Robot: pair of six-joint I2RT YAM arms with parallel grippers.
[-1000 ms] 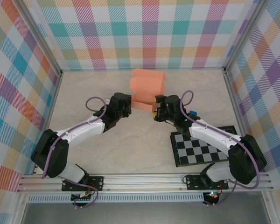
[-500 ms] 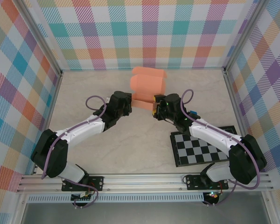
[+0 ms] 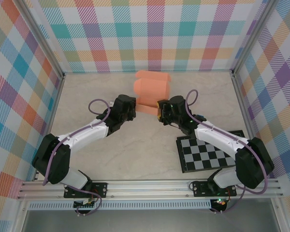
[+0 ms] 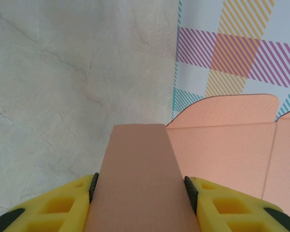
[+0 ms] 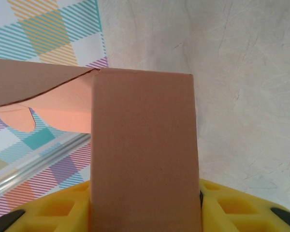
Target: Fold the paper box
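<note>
**Paper box part-formed at mid-bench; both sets of jaws closed on side flaps.**

The salmon-orange thin-card paper box (image 3: 152, 89) is held up above the pale marbled bench (image 3: 135, 159) towards the plaid back wall, between the two arms, with its rear panels raised and its near panel low. The left jaws grip one narrow card flap (image 4: 135, 179), with a pad touching it on either side. The right jaws appear closed across the opposite flap (image 5: 142, 145), the card filling the gap between them. Judged step: raising both side flaps together. Recommend turning each flap about its own crease, both sides at an even pace, without pulling towards the arms, so the light box does not slide and the card does not buckle. A light grip is advised.
</note>
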